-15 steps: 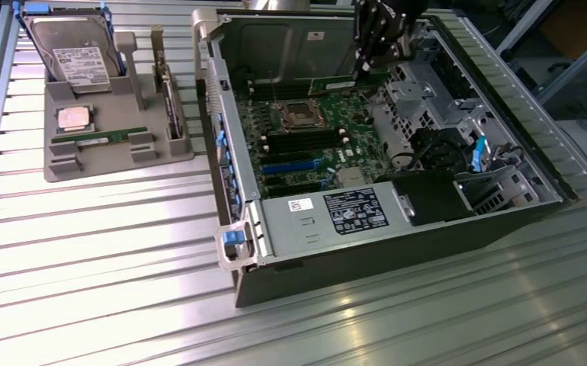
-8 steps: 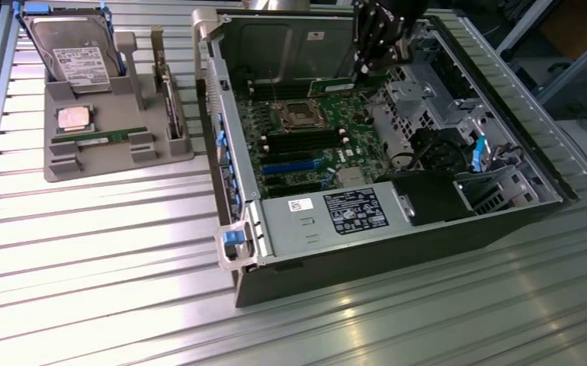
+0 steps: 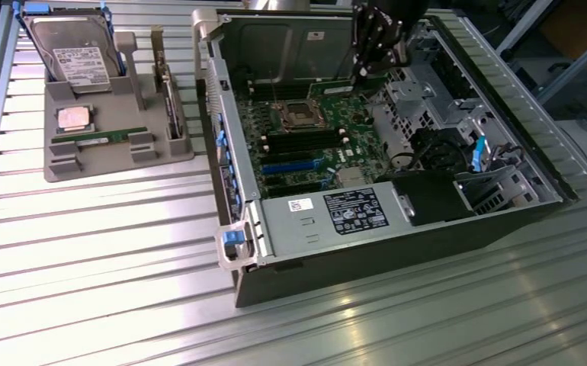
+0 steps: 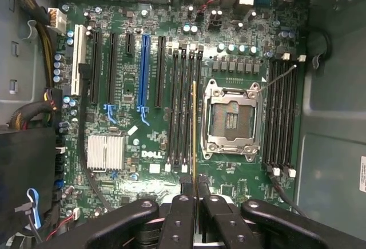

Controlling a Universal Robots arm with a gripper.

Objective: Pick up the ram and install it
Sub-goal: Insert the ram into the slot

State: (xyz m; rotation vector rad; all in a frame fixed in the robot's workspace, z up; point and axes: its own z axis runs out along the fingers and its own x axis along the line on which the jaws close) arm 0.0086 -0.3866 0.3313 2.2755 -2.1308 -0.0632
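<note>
The gripper (image 4: 194, 203) fingers are clamping the ram (image 4: 194, 140) edge-on, hovering over the motherboard's (image 4: 143, 163) slots (image 4: 184, 106); seating is still pending.

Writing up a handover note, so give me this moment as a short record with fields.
gripper: jaws shut on the ram
ram: thin, edge-on, over the black memory slots beside the processor socket
motherboard: inside the open case
tray: holds a hard drive, a silver chip, a green stick
</note>
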